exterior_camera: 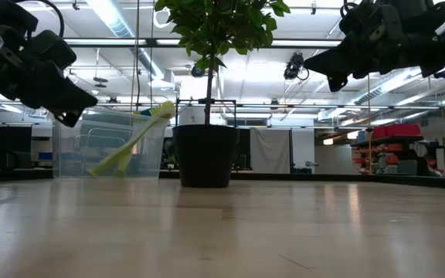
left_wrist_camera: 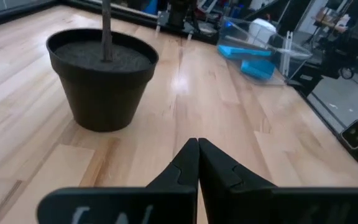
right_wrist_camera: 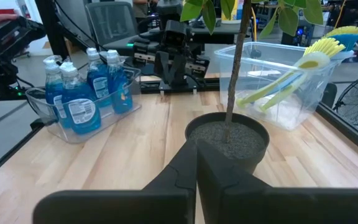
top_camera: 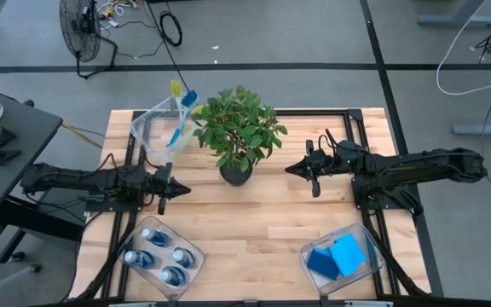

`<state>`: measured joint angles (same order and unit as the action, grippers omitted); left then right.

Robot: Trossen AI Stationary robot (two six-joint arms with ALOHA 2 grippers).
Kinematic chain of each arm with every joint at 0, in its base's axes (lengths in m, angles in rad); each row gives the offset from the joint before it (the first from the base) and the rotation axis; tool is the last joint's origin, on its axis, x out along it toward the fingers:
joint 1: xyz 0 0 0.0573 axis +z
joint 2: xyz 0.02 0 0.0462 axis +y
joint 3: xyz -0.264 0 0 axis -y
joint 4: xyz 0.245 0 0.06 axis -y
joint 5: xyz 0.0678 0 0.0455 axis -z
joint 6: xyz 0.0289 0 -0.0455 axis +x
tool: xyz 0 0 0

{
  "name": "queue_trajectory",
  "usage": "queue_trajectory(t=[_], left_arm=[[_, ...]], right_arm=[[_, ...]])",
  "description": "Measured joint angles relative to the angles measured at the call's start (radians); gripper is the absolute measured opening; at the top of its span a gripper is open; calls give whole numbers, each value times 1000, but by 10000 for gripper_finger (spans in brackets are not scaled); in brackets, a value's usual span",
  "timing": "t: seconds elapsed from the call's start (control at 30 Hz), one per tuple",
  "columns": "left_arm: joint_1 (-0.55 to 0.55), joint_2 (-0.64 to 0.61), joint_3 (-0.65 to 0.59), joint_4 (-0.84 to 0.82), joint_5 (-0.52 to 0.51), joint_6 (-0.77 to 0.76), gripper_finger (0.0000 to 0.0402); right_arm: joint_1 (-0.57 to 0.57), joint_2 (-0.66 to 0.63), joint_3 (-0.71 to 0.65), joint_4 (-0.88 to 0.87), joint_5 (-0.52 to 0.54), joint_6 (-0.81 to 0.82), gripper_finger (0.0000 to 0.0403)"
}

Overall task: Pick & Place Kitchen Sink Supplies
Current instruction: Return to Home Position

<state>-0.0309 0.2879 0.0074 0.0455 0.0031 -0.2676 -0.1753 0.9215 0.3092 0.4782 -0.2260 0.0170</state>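
While both arms hang level over the wooden table (top_camera: 262,223), the potted plant (top_camera: 239,130) stands mid-table between them, with its black pot on the boards. Left gripper (top_camera: 177,190): near the plant on the left arm's side, tips aimed at the pot, well clear of it. Its wrist view shows the fingers (left_wrist_camera: 180,167) pressed flat together with nothing between them. Right gripper (top_camera: 295,169): near the plant on the opposite side, also pointing at the pot. Its fingers (right_wrist_camera: 180,163) are likewise closed tight and empty. Yellow-green dish brushes (top_camera: 178,115) lean inside the far clear bin (top_camera: 147,126), just beside the plant's foliage on the left arm's side, with their heads poking over the rim. Four blue bottles (top_camera: 155,251) with pale caps stand upright in the bottle bin (top_camera: 196,254), well apart from the plant toward the near edge, on the left arm's side. Two flat blue sponges (top_camera: 337,256) lie in the sponge bin (top_camera: 358,228), well apart from the plant toward the near edge, on the right arm's side.
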Motion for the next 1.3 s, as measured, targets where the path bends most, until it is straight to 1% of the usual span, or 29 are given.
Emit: queue_trajectory(t=[0.13,0.67,1.1,1.3], left_arm=[[0,-52,0,1,-1,1,7],[0,-178,0,3,-2,1,7],[0,-259,0,2,-2,0,7],[0,-266,0,3,-2,0,7]], right_arm=[[0,0,0,0,0,0,9],[0,0,0,0,0,0,9],[0,0,0,0,0,0,9],[0,0,0,0,0,0,9]])
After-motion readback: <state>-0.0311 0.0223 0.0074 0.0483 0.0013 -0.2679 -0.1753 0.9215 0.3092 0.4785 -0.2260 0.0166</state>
